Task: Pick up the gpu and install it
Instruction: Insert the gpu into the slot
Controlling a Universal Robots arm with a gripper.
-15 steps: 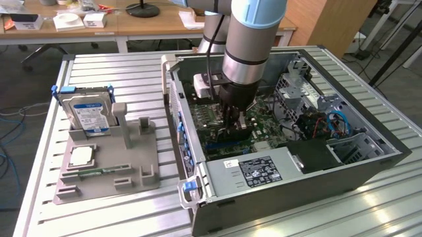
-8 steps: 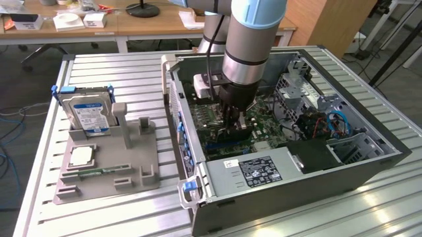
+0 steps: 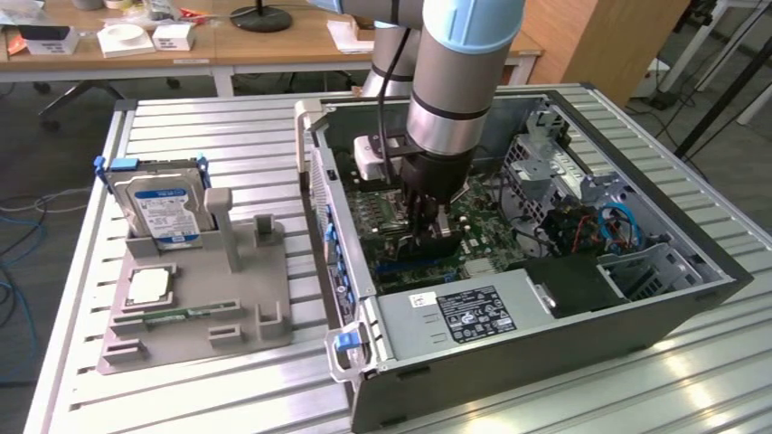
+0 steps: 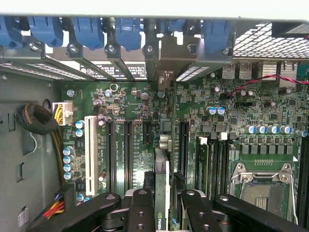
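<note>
gpu held edge-on inside the open computer case
gripper clamps it above the motherboard; case lies on a slatted metal table

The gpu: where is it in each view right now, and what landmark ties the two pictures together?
Exterior view: gpu held edge-on below the pincer, inside the open computer case.
Wrist view: gpu upright between the pincer's fingers, above the motherboard slots.
Shared landmark: the green motherboard.
</note>
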